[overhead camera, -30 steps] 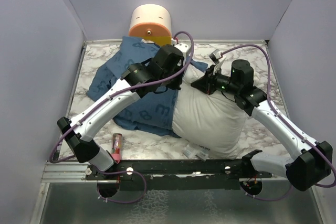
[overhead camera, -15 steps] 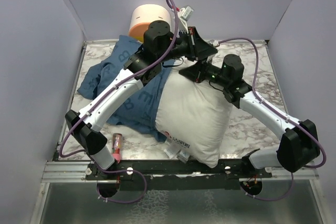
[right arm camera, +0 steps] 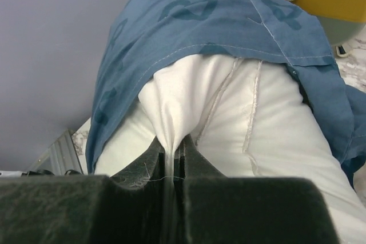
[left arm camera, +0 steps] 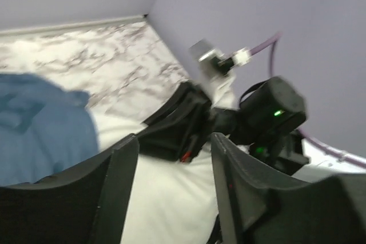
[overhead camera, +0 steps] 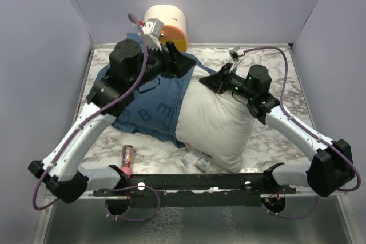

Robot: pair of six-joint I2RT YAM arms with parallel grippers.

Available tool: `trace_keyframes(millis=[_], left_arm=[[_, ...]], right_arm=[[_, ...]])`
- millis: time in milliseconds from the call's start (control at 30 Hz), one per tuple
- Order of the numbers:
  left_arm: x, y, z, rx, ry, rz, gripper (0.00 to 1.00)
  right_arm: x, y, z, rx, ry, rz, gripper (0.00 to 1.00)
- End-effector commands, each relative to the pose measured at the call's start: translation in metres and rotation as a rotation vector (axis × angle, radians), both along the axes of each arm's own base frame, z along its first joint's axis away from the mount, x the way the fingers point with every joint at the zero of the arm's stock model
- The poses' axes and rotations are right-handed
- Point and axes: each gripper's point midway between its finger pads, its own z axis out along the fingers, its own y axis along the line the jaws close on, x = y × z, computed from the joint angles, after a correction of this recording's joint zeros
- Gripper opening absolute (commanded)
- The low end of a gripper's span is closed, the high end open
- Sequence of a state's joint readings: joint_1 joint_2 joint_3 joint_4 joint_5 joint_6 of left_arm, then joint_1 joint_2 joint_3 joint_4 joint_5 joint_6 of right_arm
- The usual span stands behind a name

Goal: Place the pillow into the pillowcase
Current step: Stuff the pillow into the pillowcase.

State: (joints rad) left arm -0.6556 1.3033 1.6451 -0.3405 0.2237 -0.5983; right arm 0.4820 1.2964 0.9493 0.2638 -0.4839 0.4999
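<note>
Judged as only begun. Only the 12 o'clock end and the 10 o'clock corner of the pillow [overhead camera: 220, 121] tucked under the hem of the pillowcase [overhead camera: 151, 104], with most of the white body bare and left to be covered. Lies at the middle of the table with the long axis roughly from 12 to 6 o'clock, entering side toward 9 to 10. Spread flat at 9 to 10 o'clock of it, the blue sack. Parted and empty above the 12 o'clock end, the left gripper [left arm camera: 174, 141]. Clenched on a pinch of white pillow fabric, the right gripper [right arm camera: 174, 152]. At 6 o'clock, the tags [overhead camera: 195, 161].
</note>
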Motion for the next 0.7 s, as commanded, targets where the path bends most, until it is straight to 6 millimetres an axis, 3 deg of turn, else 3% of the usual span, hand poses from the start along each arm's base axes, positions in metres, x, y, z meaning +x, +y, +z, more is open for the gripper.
trace_keyframes(millis=[0, 67, 167, 333, 433, 633, 667], left_arm=[[-0.002, 0.058, -0.096, 0.279, 0.169, 0.234, 0.59], [-0.007, 0.067, -0.123, 0.340, 0.246, 0.262, 0.60], [-0.012, 0.071, -0.146, 0.440, 0.299, 0.290, 0.61], [-0.008, 0.057, -0.179, 0.541, 0.317, 0.260, 0.63], [0.003, 0.048, -0.189, 0.568, 0.298, 0.249, 0.62], [0.026, 0.052, -0.194, 0.689, 0.256, 0.302, 0.42], [0.029, 0.054, -0.194, 0.708, 0.244, 0.309, 0.32]], right_arm=[[-0.021, -0.004, 0.025, 0.053, -0.106, 0.042, 0.01], [-0.023, -0.005, 0.019, 0.042, -0.095, 0.045, 0.01], [-0.024, -0.005, 0.017, 0.038, -0.086, 0.045, 0.01], [-0.022, -0.004, 0.019, 0.039, -0.082, 0.046, 0.01], [-0.022, -0.004, 0.020, 0.038, -0.079, 0.045, 0.01], [-0.023, -0.005, 0.018, 0.035, -0.074, 0.041, 0.01], [-0.023, -0.005, 0.018, 0.034, -0.074, 0.042, 0.01]])
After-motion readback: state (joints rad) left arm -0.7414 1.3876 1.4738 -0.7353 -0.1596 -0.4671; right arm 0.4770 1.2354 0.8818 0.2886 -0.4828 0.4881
